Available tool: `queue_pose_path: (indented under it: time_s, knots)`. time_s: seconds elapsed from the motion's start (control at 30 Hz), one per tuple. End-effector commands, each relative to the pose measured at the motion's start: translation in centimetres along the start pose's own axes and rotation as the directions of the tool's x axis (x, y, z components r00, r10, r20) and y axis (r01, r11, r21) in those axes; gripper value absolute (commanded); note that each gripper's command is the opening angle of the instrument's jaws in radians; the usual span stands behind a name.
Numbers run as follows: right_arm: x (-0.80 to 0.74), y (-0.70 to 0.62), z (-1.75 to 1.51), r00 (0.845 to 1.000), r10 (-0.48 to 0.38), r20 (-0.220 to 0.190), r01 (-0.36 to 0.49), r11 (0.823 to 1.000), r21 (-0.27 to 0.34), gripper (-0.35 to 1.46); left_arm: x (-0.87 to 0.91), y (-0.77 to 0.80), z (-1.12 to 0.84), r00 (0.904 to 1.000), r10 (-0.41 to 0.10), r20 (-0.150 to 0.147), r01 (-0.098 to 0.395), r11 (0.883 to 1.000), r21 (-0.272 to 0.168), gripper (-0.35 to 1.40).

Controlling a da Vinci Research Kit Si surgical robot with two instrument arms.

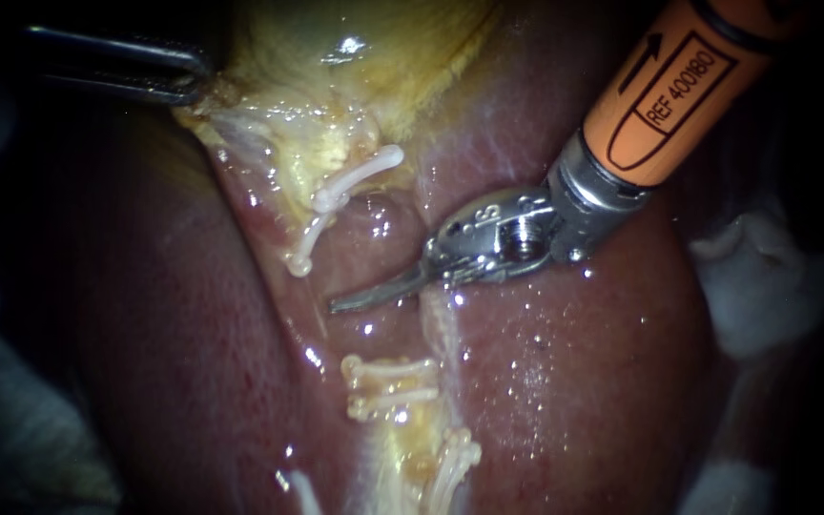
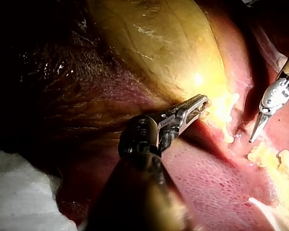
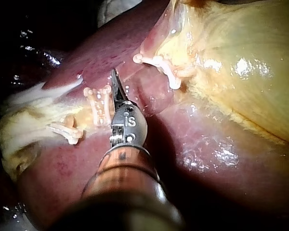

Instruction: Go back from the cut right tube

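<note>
- Liver (image 1: 565,381): dark red, wet surface; it fills most of the endoscope view and carries everything else.
- Gallbladder (image 1: 355,57): pale yellow, lying at the upper middle of the endoscope view with its lower edge drawn toward the left instrument.
- White padding (image 1: 765,296): lies beside the liver at the right margin.
- Right instrument (image 1: 347,300): orange shaft entering from the upper right, with a metal wrist and two slim jaws. The jaws lie together and hold nothing. Their tip sits over bare liver in the gap between the two clip groups, touching no clip. The right wrist view (image 3: 114,82) shows the same closed tip just beside the lower clips.
- Left instrument (image 1: 195,81): dark shaft entering from the upper left. In the left wrist view (image 2: 198,104) both jaws clamp the yellow edge of the gallbladder.
- Cut tube (image 1: 395,383): divided into two stumps lying well apart. One stump is at the gallbladder edge; the other is lower on the liver, near the right instrument's tip. Whether this is the right tube cannot be told.
- Upper clips (image 1: 350,181): two white clips on the gallbladder-side stump.
- Lower clips (image 1: 388,367): two white clips across the lower stump.
</note>
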Motion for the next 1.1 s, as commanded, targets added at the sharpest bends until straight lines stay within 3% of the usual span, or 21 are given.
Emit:
queue_pose_path:
  time_s: [0.03,0.13,0.23,0.4,0.5,0.57,0.63,0.77,0.97,1.1]
  knots:
    - [-0.01,0.01,0.02,1.0,0.017,0.0,-0.017,1.0,0.002,-0.08,0.0,0.0,0.01,1.0,0.0,0.0,0.0,1.0,0.0,-0.35]
    - [-0.04,0.01,0.05,1.0,0.021,-0.003,-0.021,1.0,-0.011,0.71,0.0,0.0,0.0,1.0,0.0,0.0,0.0,1.0,0.0,-0.35]
    - [-0.06,0.01,0.07,1.0,0.019,-0.015,-0.02,0.999,-0.043,1.11,-0.01,-0.01,0.0,1.0,0.0,0.0,0.0,1.0,0.0,-0.35]
    - [-0.07,-0.01,0.03,1.0,0.025,-0.019,-0.026,0.997,-0.066,1.23,0.0,-0.02,0.0,1.0,0.001,0.001,-0.001,1.0,-0.001,-0.35]
    - [-0.07,-0.07,-0.02,0.999,0.028,-0.034,-0.032,0.99,-0.141,1.23,-0.01,-0.02,0.0,1.0,0.001,-0.001,-0.001,1.0,0.002,-0.35]
    - [-0.08,-0.16,-0.07,0.998,0.037,-0.054,-0.049,0.969,-0.242,1.28,-0.01,-0.02,-0.01,1.0,0.001,-0.001,-0.001,1.0,0.002,-0.35]
    - [-0.08,-0.24,-0.1,0.996,0.053,-0.067,-0.071,0.951,-0.3,1.35,-0.01,-0.03,-0.01,1.0,0.001,-0.001,-0.001,1.0,0.002,-0.35]
    - [-0.08,-0.44,-0.2,0.999,-0.012,-0.047,-0.008,0.916,-0.401,1.43,-0.01,-0.05,0.0,1.0,0.001,-0.001,-0.001,1.0,0.002,-0.35]
    - [-0.07,-0.59,-0.51,0.998,-0.056,-0.011,0.045,0.884,-0.465,1.43,-0.01,-0.06,-0.01,1.0,0.002,0.0,-0.002,1.0,0.001,-0.35]
    - [-0.1,-0.63,-0.76,0.996,-0.08,0.026,0.084,0.893,-0.442,1.43,-0.02,-0.06,-0.01,1.0,0.002,-0.001,-0.002,1.0,0.001,-0.35]
